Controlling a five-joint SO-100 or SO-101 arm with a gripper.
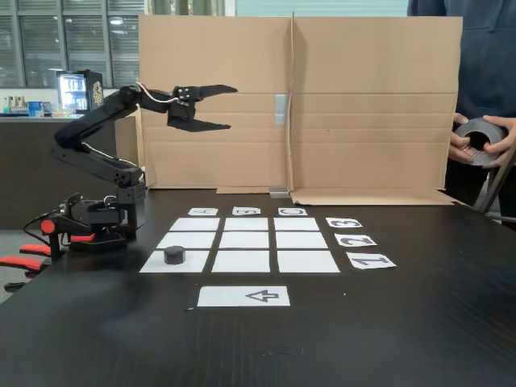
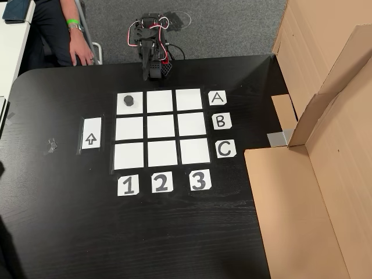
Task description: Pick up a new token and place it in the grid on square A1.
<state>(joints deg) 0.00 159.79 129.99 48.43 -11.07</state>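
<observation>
The token (image 1: 175,255) already sits on square A1 (image 2: 129,111), the grid's (image 2: 162,129) corner cell nearest my base, and my end effector (image 1: 228,107) hangs high above the counter (image 1: 363,322), spread and empty, so placing looks done.

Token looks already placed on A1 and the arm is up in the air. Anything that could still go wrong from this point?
The token sits near one side of square A1, not centred, so a nudge could push it off. The open gripper hangs high near the cardboard wall; a wide swing might hit it. A person's hand rests near the arm's base.
</observation>
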